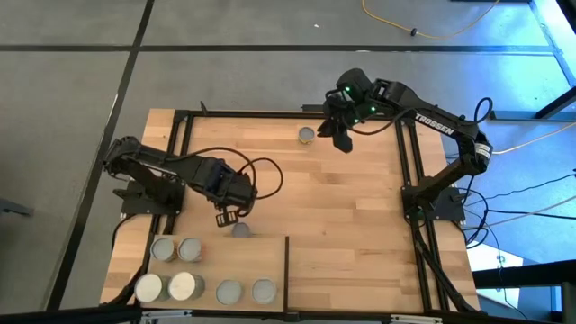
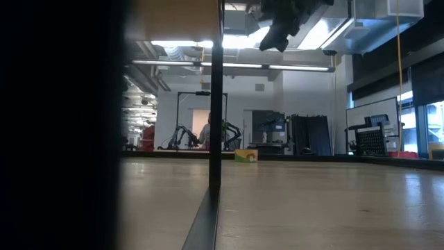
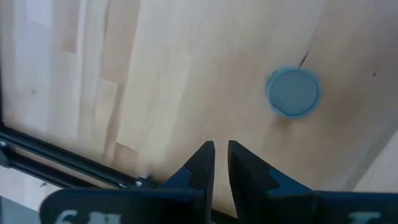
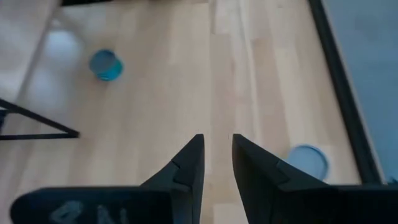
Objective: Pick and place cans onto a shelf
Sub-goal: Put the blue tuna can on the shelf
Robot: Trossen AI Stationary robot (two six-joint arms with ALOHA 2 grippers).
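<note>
Risk, as I judge it: the right gripper (image 1: 340, 135), released and empty near the bench's far edge, could tip the far can (image 1: 307, 135) just beside it by descending off-centre. The left gripper (image 1: 229, 215), slightly parted and empty, hangs beside the can (image 1: 240, 229) outside the shelf (image 1: 270, 261).

At the bottom centre of the frame, the left tool (image 3: 221, 163) shows two dark fingers with a narrow gap between them, holding nothing. A round teal-rimmed can (image 3: 293, 92) stands alone at upper right on the pale planked desk (image 3: 155, 74). A black rail (image 3: 56, 165) crosses the lower left.
</note>
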